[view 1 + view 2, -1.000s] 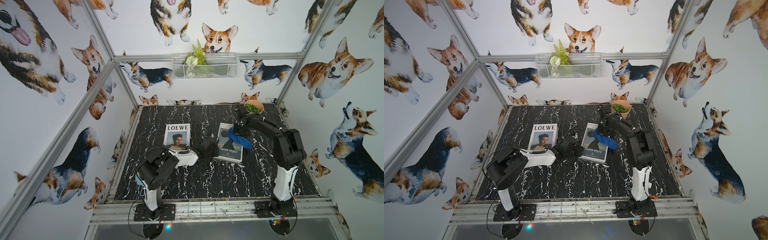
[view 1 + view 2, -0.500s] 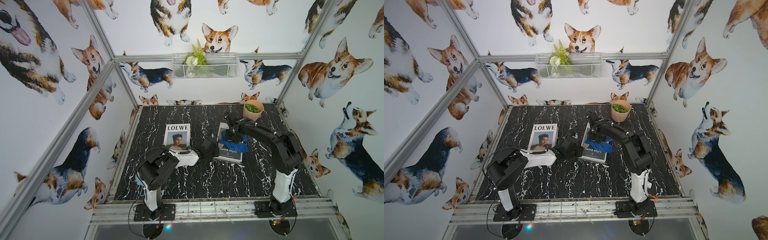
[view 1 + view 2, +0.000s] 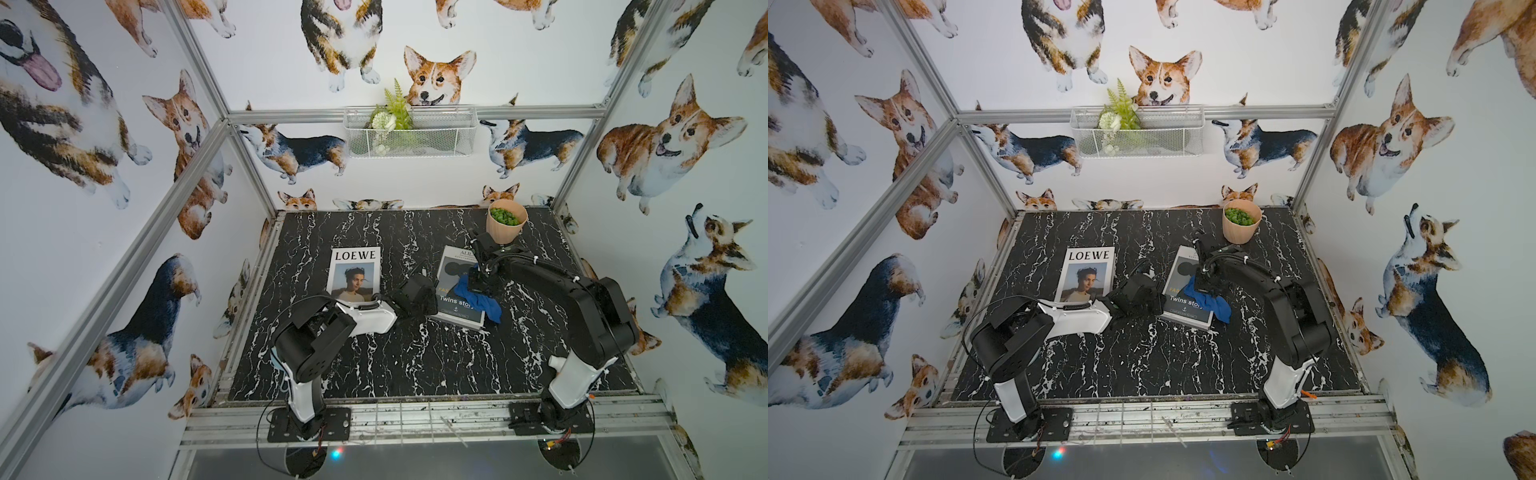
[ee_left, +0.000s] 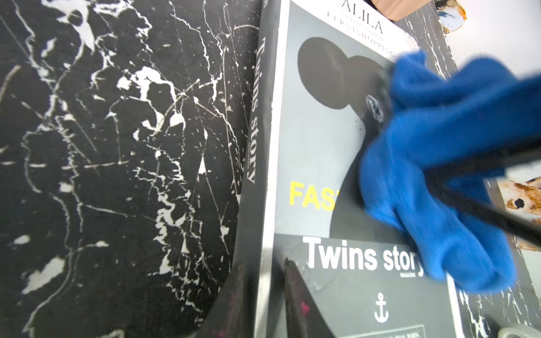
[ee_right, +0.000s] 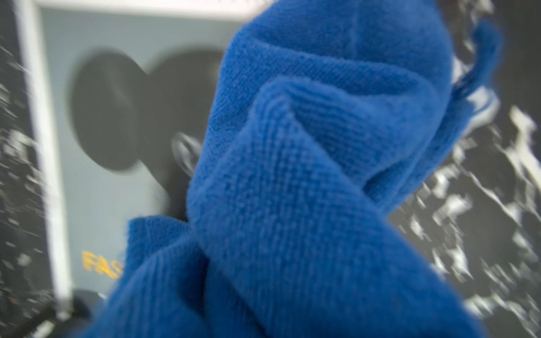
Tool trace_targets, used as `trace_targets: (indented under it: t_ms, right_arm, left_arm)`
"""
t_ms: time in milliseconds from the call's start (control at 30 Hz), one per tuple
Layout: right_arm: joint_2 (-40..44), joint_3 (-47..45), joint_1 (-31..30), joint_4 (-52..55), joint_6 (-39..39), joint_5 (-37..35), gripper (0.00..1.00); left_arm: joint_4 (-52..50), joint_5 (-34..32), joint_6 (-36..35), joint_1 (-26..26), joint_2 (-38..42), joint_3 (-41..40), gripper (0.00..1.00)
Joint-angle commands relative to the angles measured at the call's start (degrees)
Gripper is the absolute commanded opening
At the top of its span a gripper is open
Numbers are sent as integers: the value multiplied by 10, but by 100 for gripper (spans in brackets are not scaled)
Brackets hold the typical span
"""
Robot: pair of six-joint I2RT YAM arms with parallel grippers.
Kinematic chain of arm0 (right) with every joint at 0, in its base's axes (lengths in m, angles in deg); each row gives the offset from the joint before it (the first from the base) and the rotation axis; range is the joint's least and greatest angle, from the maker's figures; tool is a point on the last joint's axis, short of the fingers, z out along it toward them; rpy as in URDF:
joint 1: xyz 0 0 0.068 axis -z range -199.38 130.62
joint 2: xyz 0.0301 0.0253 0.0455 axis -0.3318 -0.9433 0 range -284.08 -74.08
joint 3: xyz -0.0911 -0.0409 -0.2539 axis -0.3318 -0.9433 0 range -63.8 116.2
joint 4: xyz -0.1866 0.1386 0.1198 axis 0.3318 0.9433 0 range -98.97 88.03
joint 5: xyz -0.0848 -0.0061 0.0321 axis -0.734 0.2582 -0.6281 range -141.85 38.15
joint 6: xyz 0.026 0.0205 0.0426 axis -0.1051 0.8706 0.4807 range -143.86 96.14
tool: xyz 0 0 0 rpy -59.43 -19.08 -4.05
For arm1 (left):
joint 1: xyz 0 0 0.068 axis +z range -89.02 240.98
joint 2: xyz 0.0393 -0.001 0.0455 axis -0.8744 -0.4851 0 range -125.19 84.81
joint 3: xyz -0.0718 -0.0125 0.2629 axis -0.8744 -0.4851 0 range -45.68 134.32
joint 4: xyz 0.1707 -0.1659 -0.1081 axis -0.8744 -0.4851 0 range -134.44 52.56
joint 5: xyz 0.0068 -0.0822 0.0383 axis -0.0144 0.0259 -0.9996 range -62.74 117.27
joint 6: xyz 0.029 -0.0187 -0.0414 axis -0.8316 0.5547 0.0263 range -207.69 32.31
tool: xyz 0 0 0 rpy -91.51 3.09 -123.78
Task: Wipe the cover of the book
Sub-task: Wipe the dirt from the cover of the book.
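Observation:
The book point(image 3: 451, 266), grey-covered and titled "Twins story", lies flat right of the table's middle in both top views point(image 3: 1180, 270). My left gripper point(image 3: 433, 298) is shut on its spine edge; in the left wrist view one finger point(image 4: 294, 292) rests on the cover point(image 4: 319, 140) and the other lies outside the spine. My right gripper point(image 3: 473, 286) points down, shut on a bunched blue cloth point(image 3: 478, 302) that rests on the cover's right half and trails over its right edge. In the right wrist view the cloth point(image 5: 307, 190) hides the fingers.
A LOEWE magazine point(image 3: 355, 272) lies left of the book, partly under my left arm. A tan pot of green plants point(image 3: 505, 226) stands at the back right, just behind my right wrist. A white wire basket point(image 3: 409, 131) hangs on the back wall.
My right gripper has dragged the blue cloth across the cover toward the front of the table, and the arm no longer hides the pot. My left gripper has stayed put.

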Motion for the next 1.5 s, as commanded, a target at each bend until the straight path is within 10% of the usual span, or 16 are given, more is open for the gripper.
trace_targets:
  t_ms: [0,367,767,1467]
  right_arm:
    - [23,-18,-9,55,28,-9,0]
    - [-32,-36,-117,-10,92,33,0]
    - [25,-92,-24,-6,67,1,0]
    - [-281,280,9,25,42,22,0]
  left_arm:
    - [-117,-21,5,1,-5,-7,26]
    - [-115,-20,12,0,-5,-5,26]
    - [-113,-24,13,-1,1,-17,26]
    - [-102,-22,28,-10,6,-31,25]
